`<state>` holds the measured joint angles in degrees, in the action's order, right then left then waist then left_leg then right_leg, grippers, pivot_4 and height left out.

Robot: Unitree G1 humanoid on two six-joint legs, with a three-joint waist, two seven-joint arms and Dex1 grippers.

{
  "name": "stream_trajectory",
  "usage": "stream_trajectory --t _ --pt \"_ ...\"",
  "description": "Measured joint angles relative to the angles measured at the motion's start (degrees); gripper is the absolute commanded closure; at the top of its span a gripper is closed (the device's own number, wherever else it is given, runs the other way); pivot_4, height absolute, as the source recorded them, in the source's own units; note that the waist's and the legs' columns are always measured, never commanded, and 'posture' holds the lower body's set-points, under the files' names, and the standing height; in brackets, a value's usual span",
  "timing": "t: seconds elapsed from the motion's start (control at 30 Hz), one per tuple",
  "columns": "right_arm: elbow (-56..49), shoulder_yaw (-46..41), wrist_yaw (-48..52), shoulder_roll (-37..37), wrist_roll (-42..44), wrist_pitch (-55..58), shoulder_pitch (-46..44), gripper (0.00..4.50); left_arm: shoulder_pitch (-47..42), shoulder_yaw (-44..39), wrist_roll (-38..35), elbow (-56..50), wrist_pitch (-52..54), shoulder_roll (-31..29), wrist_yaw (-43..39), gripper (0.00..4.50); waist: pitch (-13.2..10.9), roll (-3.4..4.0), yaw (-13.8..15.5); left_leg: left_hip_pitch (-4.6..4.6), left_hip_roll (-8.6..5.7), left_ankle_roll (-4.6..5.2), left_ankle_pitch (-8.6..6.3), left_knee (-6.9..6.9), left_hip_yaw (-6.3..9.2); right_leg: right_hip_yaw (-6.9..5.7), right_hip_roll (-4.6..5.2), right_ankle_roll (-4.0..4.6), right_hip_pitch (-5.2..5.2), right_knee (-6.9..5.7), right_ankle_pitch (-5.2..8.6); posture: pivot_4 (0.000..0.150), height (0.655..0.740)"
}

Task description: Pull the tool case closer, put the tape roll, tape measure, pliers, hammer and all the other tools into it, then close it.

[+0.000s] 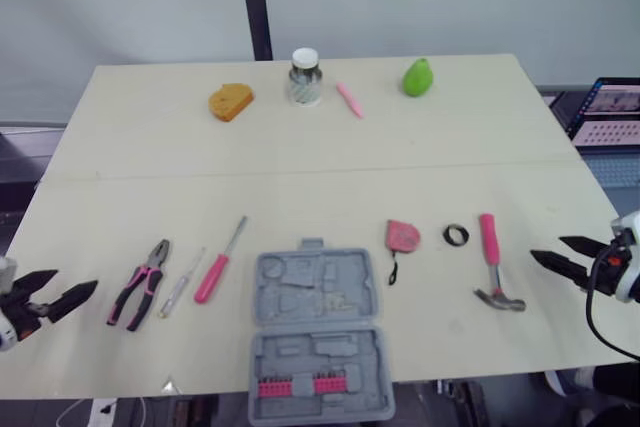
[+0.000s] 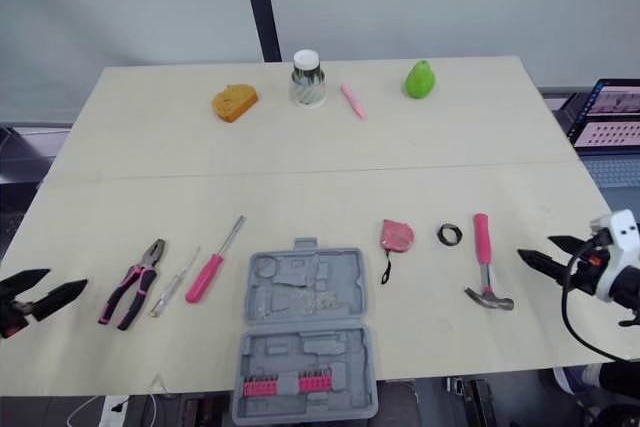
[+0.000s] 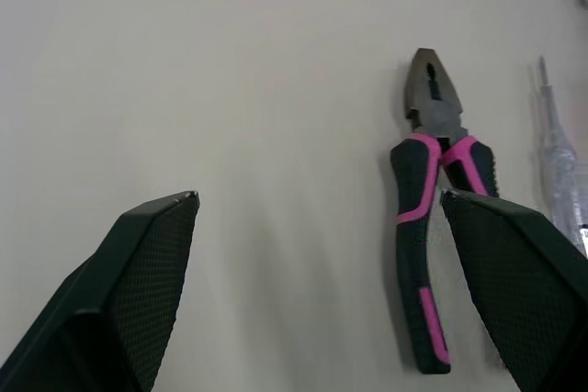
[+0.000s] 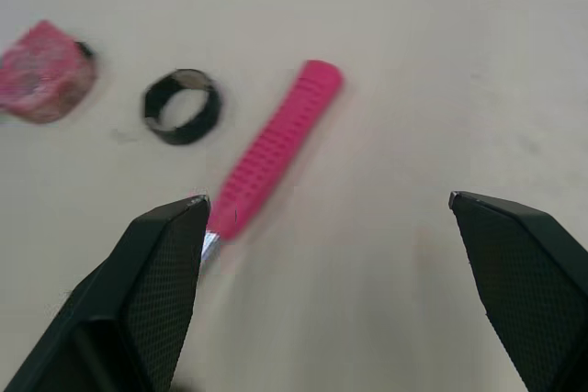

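The left gripper (image 1: 77, 279) hangs over the near left side of the table (image 1: 300, 162), its fingers spread wide and holding nothing. The pliers (image 1: 140, 284) lie just inward of it. The left wrist view adds detail: they lie flat, closed, with black-and-pink handles toward the gripper and steel nose pointing away, nearer one finger than the other. A clear-handled screwdriver (image 1: 180, 287) lies just past them, then a pink-handled screwdriver (image 1: 218, 265).

The right gripper (image 1: 546, 246) is released too, empty, at the near right side. The hammer (image 1: 490, 262) lies just inward of it. The right wrist view shows the ribbed pink grip lying slantwise ahead of the fingers, with the black tape roll (image 1: 456, 235) and the pink tape measure (image 1: 403, 237) farther off.

The head views take in the tool case (image 1: 345, 277), well apart from both grippers and midway between them. It lies open and flat at the near edge, with a pink strip of bits (image 1: 300, 385) in its near half.

At the far edge, well beyond both grippers, stand an orange lump (image 1: 230, 101), a jar (image 1: 305, 77), a pink pen (image 1: 350, 100) and a green pear (image 1: 417, 77). Outward of the right gripper, a screen (image 1: 610, 112) is too small to read.
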<state>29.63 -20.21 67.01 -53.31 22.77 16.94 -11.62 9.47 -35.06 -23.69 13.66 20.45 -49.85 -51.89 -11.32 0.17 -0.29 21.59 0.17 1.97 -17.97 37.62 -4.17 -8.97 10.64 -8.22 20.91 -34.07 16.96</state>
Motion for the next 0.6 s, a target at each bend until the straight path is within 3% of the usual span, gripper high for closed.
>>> stream_trajectory --t 0.2,0.3,0.37,0.5,0.6 --pt "-14.74 8.44 5.46 -1.05 -0.46 2.34 -1.15 0.09 -6.44 13.80 -2.13 -20.99 6.86 0.53 -0.43 0.00 0.00 0.00 0.54 0.03 -0.04 0.01 0.00 0.03 0.00 0.00 -0.01 0.01 -0.02 0.01 -0.03 0.150 0.7400" --pt "-19.32 13.79 7.08 -1.09 -1.78 3.03 -3.33 0.93 -12.37 22.92 -2.26 -27.84 8.42 1.33 -1.37 0.00 0.00 0.00 0.46 0.04 -0.07 0.03 0.03 0.06 -0.04 0.00 -0.03 0.00 -0.02 0.00 -0.04 0.150 0.7400" --pt "-20.74 16.52 7.24 -1.07 -2.96 3.10 -4.83 1.90 -16.41 28.33 -1.89 -30.51 8.74 2.67 -1.77 0.00 0.00 0.00 0.30 0.05 -0.06 0.05 0.05 0.11 -0.08 0.00 -0.07 0.00 -0.02 0.01 -0.04 0.150 0.7400" --pt "-18.78 21.93 5.67 0.34 -8.01 1.57 -9.18 1.90 -25.82 38.38 0.13 -31.26 7.67 9.76 -1.64 0.00 0.00 -0.01 0.39 0.08 -0.06 0.08 0.07 0.34 -0.07 -0.04 -0.10 -0.02 -0.14 0.01 -0.05 0.150 0.7400" --pt "-15.06 23.22 4.57 0.98 -10.69 -0.43 -10.48 1.90 -27.48 42.36 2.26 -30.94 5.75 12.72 -1.28 0.00 0.00 -0.01 0.37 0.08 -0.12 0.10 0.07 0.34 -0.07 -0.05 -0.11 -0.03 -0.15 0.03 -0.05 0.150 0.7400"
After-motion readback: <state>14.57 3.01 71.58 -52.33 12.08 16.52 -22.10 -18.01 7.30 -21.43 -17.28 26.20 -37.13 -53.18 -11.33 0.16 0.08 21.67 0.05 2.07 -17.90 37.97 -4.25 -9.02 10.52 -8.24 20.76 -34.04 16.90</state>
